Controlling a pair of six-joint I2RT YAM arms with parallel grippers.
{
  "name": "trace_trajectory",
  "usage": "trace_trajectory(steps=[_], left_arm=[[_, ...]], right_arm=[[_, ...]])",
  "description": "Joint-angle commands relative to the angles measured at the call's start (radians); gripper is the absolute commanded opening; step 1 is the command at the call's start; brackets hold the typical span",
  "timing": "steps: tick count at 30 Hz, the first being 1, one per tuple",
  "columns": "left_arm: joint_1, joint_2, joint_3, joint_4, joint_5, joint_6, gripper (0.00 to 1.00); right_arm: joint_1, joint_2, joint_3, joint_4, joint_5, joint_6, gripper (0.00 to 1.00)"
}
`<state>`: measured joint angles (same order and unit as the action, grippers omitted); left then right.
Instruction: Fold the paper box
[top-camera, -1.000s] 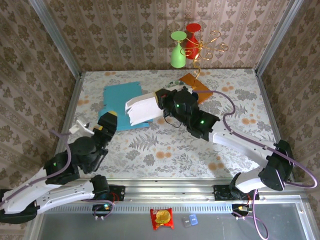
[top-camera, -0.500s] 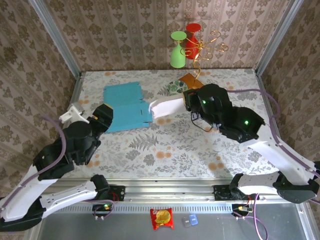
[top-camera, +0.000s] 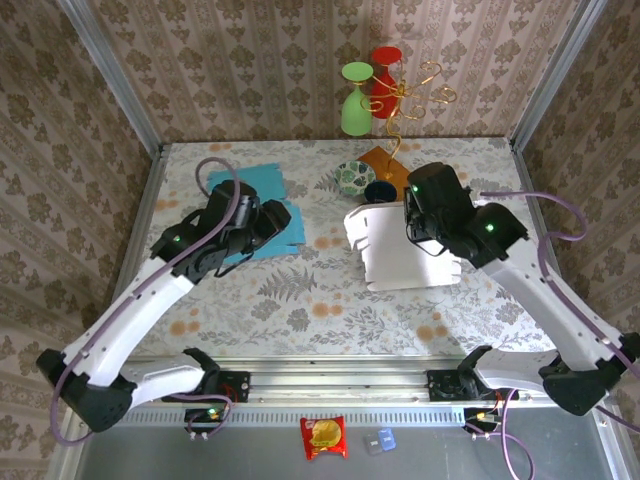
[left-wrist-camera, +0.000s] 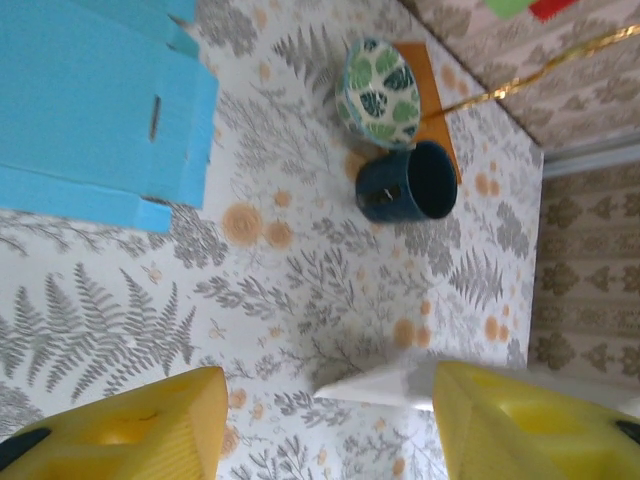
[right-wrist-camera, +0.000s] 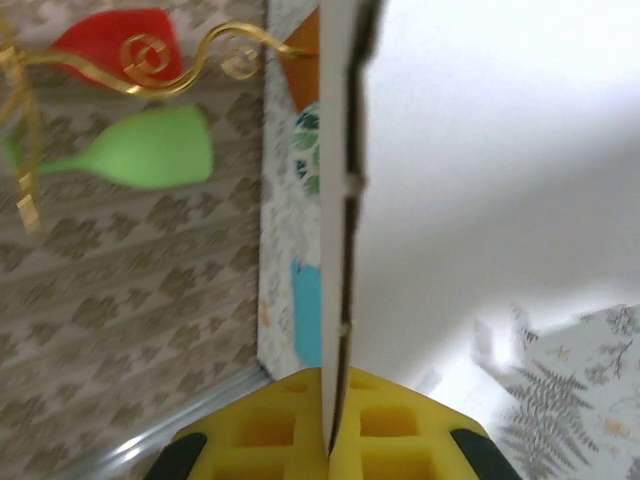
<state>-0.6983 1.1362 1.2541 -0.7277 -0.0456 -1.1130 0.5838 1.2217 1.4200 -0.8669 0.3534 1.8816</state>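
Paper box (top-camera: 400, 255), white and unfolded, has come off the blue sheet (top-camera: 250, 187) to the tabletop's middle right, with my right gripper (right-wrist-camera: 330, 435) clamped on its edge. My left gripper (left-wrist-camera: 330, 415) has swung in over that sheet, fingers apart and empty. With the box clear of the sheet, I judge folding can begin.

1. I read the white paper box (top-camera: 405, 250) as smooth, matt card.
2. Blue sheet (top-camera: 262, 185): matt cardboard, I'd say.
3. Table cover (top-camera: 300, 300): smooth floral print, low sheen.
4. Right gripper (right-wrist-camera: 335, 400) pads: yellow, matt, look like moulded plastic.
5. Mug (left-wrist-camera: 408, 182): dark blue, glossy glaze.
6. Bowl (left-wrist-camera: 378, 92): glossy, leaf pattern.
7. Wire stand (right-wrist-camera: 150, 55): shiny gold metal.
8. Front rail (top-camera: 330, 385): dull bare metal.
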Motion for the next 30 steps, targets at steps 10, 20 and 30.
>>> trace_trajectory(steps=[10, 20, 30], left_arm=[[-0.117, 0.311, 0.276, 0.226, 0.144, -0.085, 0.62], [-0.153, 0.448, 0.324, 0.280, 0.185, -0.179, 0.57], [-0.168, 0.482, 0.314, 0.274, 0.209, -0.209, 0.52]], right_arm=[[-0.135, 0.061, -0.146, 0.201, -0.194, 0.007, 0.00], [-0.157, 0.068, -0.180, 0.241, -0.240, 0.014, 0.00], [-0.160, 0.070, -0.201, 0.266, -0.252, 0.016, 0.00]])
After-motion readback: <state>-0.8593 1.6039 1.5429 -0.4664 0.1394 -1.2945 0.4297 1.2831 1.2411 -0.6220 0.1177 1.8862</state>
